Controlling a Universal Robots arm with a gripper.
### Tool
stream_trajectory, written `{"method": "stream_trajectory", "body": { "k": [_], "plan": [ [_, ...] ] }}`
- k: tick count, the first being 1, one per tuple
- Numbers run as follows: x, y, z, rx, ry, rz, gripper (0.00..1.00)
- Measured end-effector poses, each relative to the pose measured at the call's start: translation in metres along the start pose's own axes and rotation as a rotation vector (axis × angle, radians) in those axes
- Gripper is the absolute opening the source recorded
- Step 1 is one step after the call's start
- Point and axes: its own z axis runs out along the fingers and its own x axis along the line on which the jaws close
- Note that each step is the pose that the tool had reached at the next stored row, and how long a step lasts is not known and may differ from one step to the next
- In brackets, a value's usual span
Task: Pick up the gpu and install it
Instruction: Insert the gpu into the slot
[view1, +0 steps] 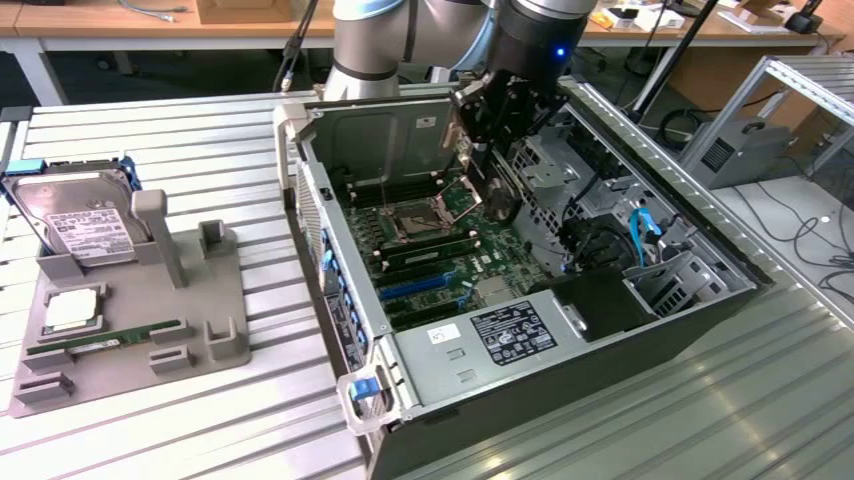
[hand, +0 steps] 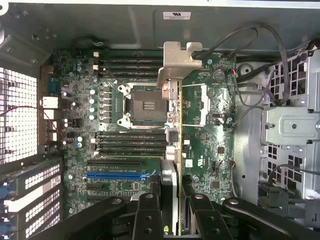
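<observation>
One card matters here: the gpu (hand: 172, 150), seen edge-on in the wrist view, with its silver bracket (hand: 177, 62) at the end away from the fingers (hand: 148, 215). The gripper (hand: 174, 200) is closed on it, a finger on each flat side of the board. In the exterior view the gpu (view1: 470, 165) hangs below the gripper (view1: 497, 110) inside the upper part of the open computer case (view1: 561, 360), above the motherboard (view1: 454, 250) and apart from it.

Picking up looks finished, and the step in hand is the install, with the card carried over the board but not yet seated. Beneath it lie the empty processor socket (hand: 145, 105) and the memory slots. The long black expansion slot (hand: 114, 162) and the blue slot (hand: 117, 175) sit just to one side of the held card. Which way the card's contact edge is turned against those slots I cannot tell.

By my judgement, seating calls for that edge to run parallel with a slot and sit squarely over it. The bracket should face the case's rear wall, and the descent should be straight, since a tilted entry could jam.

Well apart, on the exterior view's left, a grey fixture (view1: 200, 330) holds a hard drive (view1: 80, 225) and a green memory stick (view1: 120, 338).
</observation>
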Motion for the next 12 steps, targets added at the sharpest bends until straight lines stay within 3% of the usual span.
{"method": "stream_trajectory", "body": {
  "k": [12],
  "plan": [
    [0.0, 0.0, 0.0, -0.0009, 0.0039, -0.11, 0.27]
  ]
}}
